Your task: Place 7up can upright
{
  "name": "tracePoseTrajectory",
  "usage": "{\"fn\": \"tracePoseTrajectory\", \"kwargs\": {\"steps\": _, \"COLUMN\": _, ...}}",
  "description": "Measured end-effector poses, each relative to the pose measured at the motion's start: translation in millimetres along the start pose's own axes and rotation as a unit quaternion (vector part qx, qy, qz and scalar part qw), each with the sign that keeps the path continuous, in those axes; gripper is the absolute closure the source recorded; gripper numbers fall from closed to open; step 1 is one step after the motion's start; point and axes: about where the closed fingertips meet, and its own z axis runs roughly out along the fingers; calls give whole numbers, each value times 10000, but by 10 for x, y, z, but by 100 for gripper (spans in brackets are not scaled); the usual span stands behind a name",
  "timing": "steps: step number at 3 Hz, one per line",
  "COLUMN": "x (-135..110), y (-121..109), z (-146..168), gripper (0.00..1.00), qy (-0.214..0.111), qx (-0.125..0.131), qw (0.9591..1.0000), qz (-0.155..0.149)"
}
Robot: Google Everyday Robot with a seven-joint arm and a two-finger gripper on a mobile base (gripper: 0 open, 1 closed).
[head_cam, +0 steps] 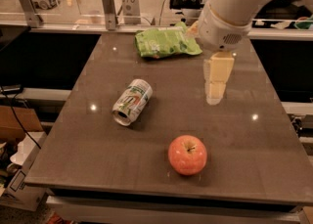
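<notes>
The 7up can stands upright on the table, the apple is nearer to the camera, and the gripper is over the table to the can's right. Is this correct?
Not quite. The camera view shows the 7up can lying on its side, not upright. The apple, the table and the gripper to the can's right are as you say.

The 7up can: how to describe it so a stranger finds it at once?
On the dark table, look at the left half, left of the gripper hanging over the right side. The 7up can lies there on its side, nearer than the green snack bag and farther than the red apple. It alone is a silver metal cylinder.
</notes>
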Motion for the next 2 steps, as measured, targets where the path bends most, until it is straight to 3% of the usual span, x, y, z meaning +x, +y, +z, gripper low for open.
{"fn": "tracePoseTrajectory", "kwargs": {"steps": 1, "x": -271, "y": -188, "z": 170, "gripper": 0, "qy": -183, "qx": -75, "qw": 9984, "qz": -530}}
{"fn": "tracePoseTrajectory", "kwargs": {"steps": 2, "x": -591, "y": -251, "z": 334, "gripper": 0, "qy": -382, "qx": -179, "qw": 9931, "qz": -1090}}
